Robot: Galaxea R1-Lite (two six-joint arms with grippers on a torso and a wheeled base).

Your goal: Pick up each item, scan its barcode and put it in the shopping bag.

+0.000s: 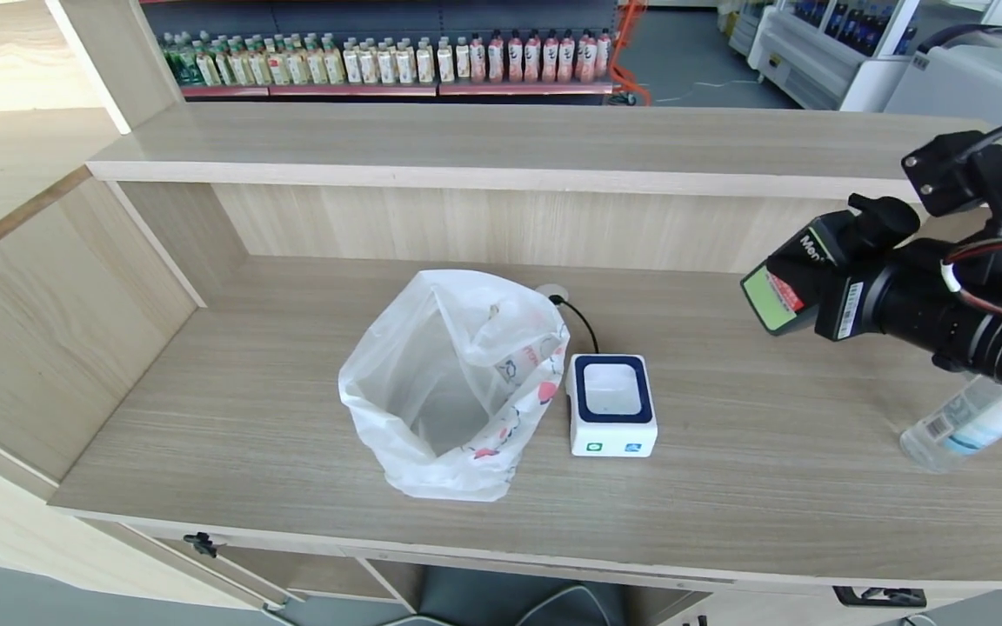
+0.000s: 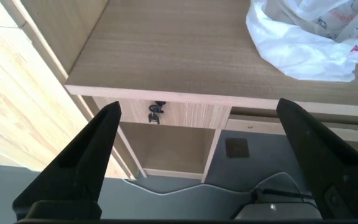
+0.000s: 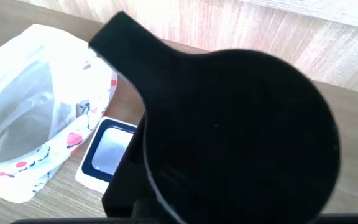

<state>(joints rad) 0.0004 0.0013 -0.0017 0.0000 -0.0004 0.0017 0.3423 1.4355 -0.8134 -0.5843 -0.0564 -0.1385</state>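
Holds the black bottle (image 1: 784,291) pinched in the right gripper (image 1: 853,287), raised well right of the scanner (image 1: 612,404), with the left gripper (image 2: 199,112) spread by the counter (image 1: 771,452) edge; probably calls next for carrying the bottle to the shopping bag and releasing it there.

The wooden counter (image 1: 727,487) carries a raised back ledge (image 1: 510,139); a shelf of bottles (image 1: 379,61) stands behind it. A black latch (image 2: 156,112) on the counter front lies beyond the fingers (image 2: 86,168) of the left gripper (image 2: 199,106), between them.
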